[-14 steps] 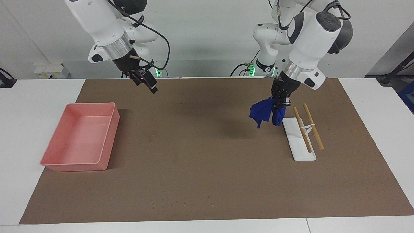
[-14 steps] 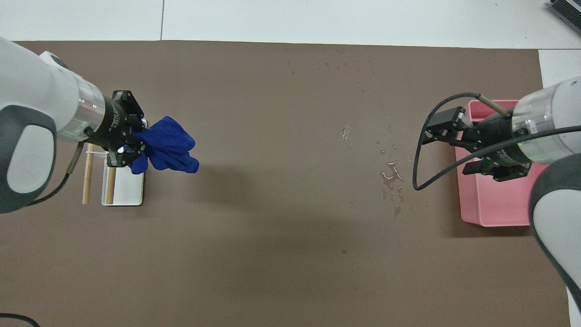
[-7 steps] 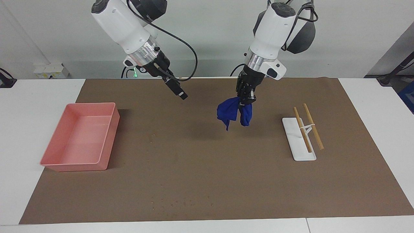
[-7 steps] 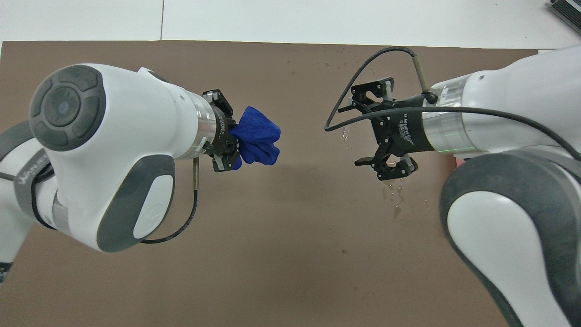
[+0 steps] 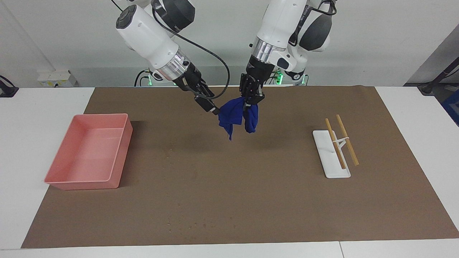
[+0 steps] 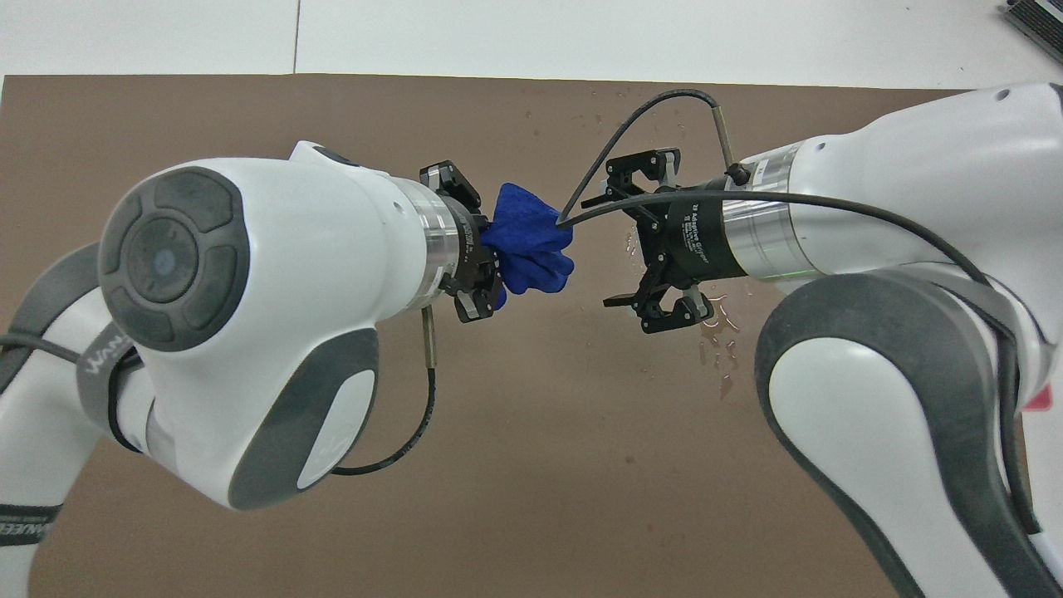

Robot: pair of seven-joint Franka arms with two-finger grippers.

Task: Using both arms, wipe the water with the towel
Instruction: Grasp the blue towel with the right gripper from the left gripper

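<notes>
The blue towel [image 5: 237, 115] hangs bunched from my left gripper [image 5: 251, 101], which is shut on its top, up in the air over the middle of the brown mat [image 5: 251, 200]. In the overhead view the towel [image 6: 526, 249] sticks out of the left gripper [image 6: 480, 267]. My right gripper [image 5: 212, 107] is open and empty, its tips right beside the towel; I cannot tell whether they touch. The overhead view shows its wide-open jaws [image 6: 596, 252] facing the towel. Water drops [image 6: 719, 330] lie on the mat under the right wrist.
A pink tray [image 5: 77, 181] stands at the right arm's end of the mat. A white rack [image 5: 328, 168] with two wooden sticks [image 5: 346, 139] stands at the left arm's end. More small drops [image 5: 193, 225] dot the mat farthest from the robots.
The left gripper carried the towel from over the white rack to over the mat's middle. The right gripper swung from near the pink tray to beside the towel.
</notes>
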